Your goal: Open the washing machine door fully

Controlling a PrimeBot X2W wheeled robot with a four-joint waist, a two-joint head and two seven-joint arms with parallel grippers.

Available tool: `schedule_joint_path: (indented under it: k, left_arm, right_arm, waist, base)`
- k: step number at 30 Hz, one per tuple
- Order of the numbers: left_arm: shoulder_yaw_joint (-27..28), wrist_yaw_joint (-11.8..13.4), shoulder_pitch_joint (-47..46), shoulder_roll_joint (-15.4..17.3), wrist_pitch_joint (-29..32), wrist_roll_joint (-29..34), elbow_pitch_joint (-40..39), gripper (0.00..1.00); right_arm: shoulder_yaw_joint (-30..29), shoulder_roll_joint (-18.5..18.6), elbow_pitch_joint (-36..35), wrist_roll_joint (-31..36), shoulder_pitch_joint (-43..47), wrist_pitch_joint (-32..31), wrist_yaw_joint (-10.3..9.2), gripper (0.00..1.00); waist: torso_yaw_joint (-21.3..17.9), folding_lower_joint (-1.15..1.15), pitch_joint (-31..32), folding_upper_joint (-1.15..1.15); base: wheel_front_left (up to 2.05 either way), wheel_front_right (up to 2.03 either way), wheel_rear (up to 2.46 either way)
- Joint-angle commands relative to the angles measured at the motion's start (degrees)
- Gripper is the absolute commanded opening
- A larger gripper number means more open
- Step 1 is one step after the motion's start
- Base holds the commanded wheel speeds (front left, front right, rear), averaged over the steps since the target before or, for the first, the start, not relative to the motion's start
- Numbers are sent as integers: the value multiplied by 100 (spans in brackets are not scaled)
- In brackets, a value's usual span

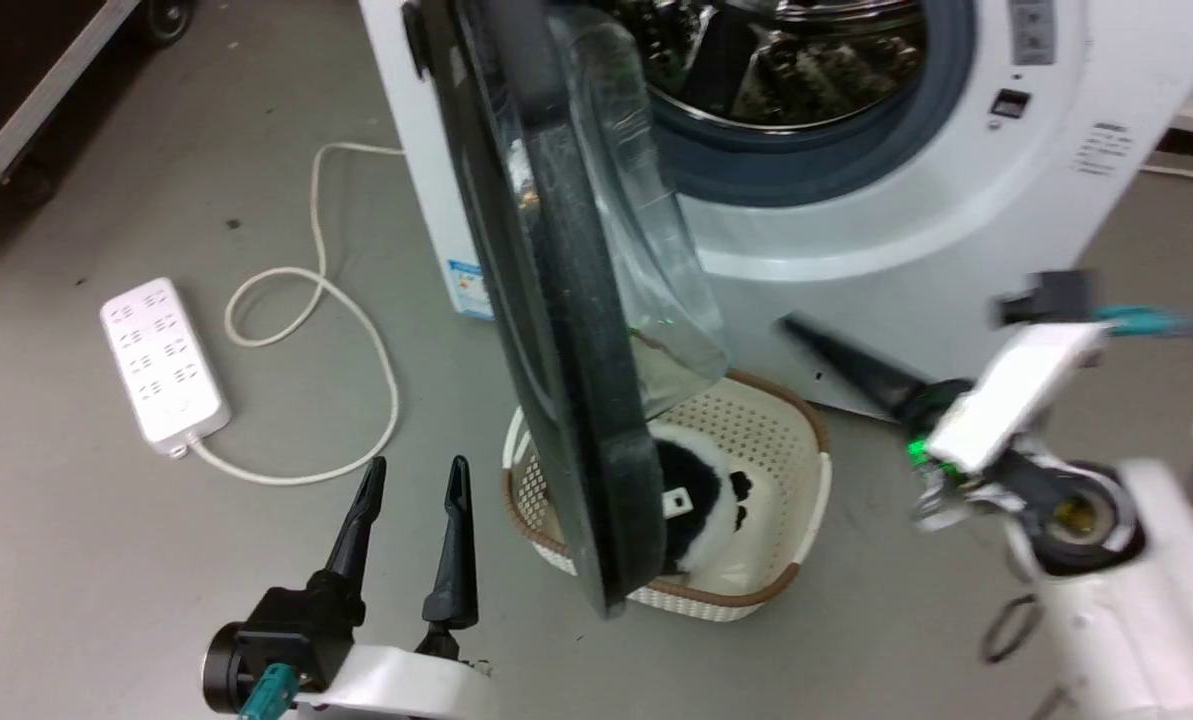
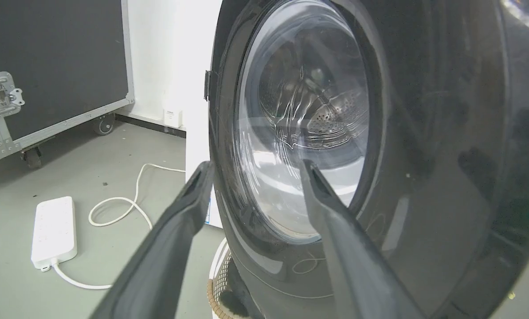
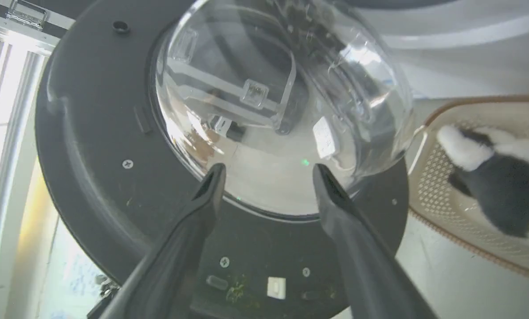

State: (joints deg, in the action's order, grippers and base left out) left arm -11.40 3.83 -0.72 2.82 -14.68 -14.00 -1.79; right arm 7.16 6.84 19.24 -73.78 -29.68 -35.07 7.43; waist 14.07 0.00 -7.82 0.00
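The white washing machine [image 1: 966, 200] stands at the top of the head view, its steel drum [image 1: 786, 60] and grey gasket [image 1: 816, 165] exposed. The washing machine door [image 1: 556, 300] is swung out roughly square to the front, edge-on to the head camera, clear bowl facing right. My left gripper [image 1: 414, 480] is open, low on the door's outer side and a little short of it; the left wrist view shows the door's glossy outer face [image 2: 424, 177] close ahead. My right gripper [image 3: 268, 170] is open and points at the door's inner face [image 3: 91, 133], nothing between its fingers [image 1: 836, 355].
A cream woven basket [image 1: 776, 420] holding a black-and-white plush toy [image 1: 701, 500] sits on the floor under the door's lower edge. A white power strip [image 1: 161, 360] with looped cable [image 1: 316, 290] lies at the left. A black wheeled case [image 2: 56, 66] stands beyond it.
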Motion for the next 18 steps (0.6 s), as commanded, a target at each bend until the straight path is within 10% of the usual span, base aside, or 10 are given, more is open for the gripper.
schedule_joint_path:
  k: [1, 12, 18]
  left_arm:
    - [54, -30, 64, 6, -32, -19, 11, 100]
    - [505, -275, -66, 6, -32, -21, 179, 100]
    - [764, -386, 117, 6, -32, 24, 134, 100]
  right_arm:
    - [-57, 136, -154, 218, 147, 237, 6, 100]
    - [82, 1641, -1613, 3680, 1224, 3859, 6, 100]
    - [-515, 1177, -1857, 5641, 2147, 4834, 6, 100]
  waist:
    - [-105, 0, 67, 0]
    - [-591, 0, 327, 0]
    - [-834, 0, 411, 0]
  base:
    - [0, 0, 0]
    - [0, 0, 0]
    - [0, 0, 0]
